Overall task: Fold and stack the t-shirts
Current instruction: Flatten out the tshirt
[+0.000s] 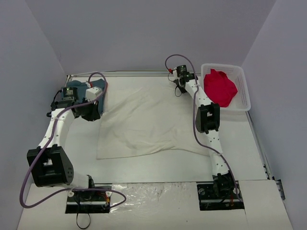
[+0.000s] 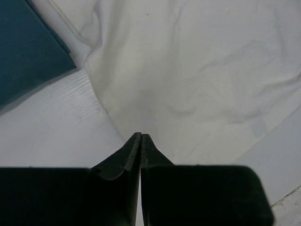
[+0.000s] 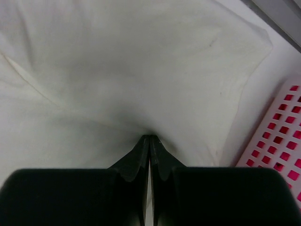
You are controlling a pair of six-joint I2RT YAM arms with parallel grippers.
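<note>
The left hand [image 2: 141, 137] is shut tight: its two dark fingers are pressed together with no gap between the tips, and the cream-white t-shirt [image 1: 144, 120] lies below them, not held by this hand. The cloth narrows to a corner below this hand, and beyond the tips it is spread wide and wrinkled. To the left of the hand bare desk [image 2: 47, 127] is seen. Farther ahead on that side the teal-blue t-shirt [image 2: 28, 47] is laid flat with straight folded edges, just beside the cream-white one (whether the two touch cannot be told).

The right hand [image 3: 149, 137] is shut in the same way, finger flat against finger, and the same t-shirt is gripped near its far right corner. Creases are seen running out from the tips, and the cloth just ahead of them is darkened by shadow. To the right of this hand the white lattice basket [image 3: 282, 136] is stood on the desk, near the hand but apart from it, and red is seen through its holes.

From above, the red t-shirt [image 1: 219, 87] is seen crumpled inside the basket, to the right of the right hand. The cream-white t-shirt is laid open on the desk between the two hands. Most of it is stretched back from them towards the arm bases, with its near edge left free and slightly uneven. The teal-blue t-shirt is partly hidden by the left arm, just behind and to the left of the left hand.
</note>
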